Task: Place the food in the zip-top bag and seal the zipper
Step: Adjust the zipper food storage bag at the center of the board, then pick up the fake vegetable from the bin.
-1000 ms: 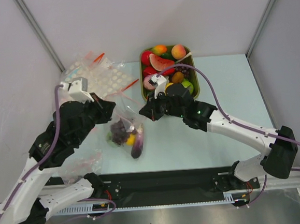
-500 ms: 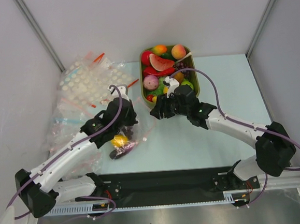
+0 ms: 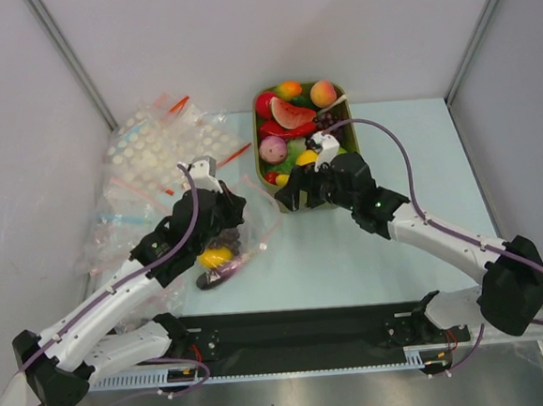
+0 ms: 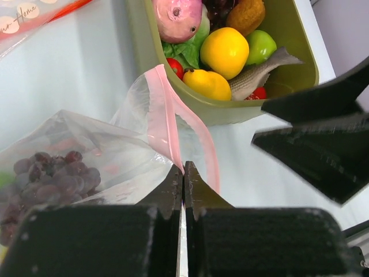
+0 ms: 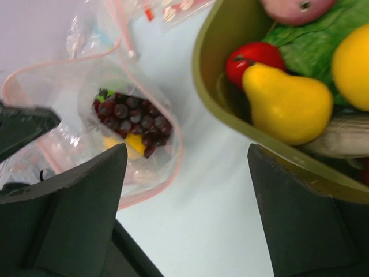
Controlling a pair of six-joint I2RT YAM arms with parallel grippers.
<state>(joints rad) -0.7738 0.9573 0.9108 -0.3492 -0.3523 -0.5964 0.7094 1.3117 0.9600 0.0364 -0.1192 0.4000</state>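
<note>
Bag (image 3: 254,225) lies by the tub (image 3: 356,159), grapes (image 4: 52,176) inside. Guessing the left gripper (image 4: 183,173) pinches the zipper (image 4: 167,112) to hold the mouth up; right gripper (image 5: 185,151) hangs wide, empty, between them.

Left claw (image 4: 183,168) pinching pink zipper (image 4: 165,107); grapes (image 4: 55,176) in bag (image 4: 124,153).

Bright, even light from above fills the space between the white walls (image 3: 268,34), leaving only soft shadows under the arms (image 3: 443,236) on the pale worktop (image 3: 417,144). Small highlights gleam on the food (image 4: 225,52), which is sharp. In the wrist views the dark tool fingers (image 5: 69,213) loom blurred against the lens.
</note>
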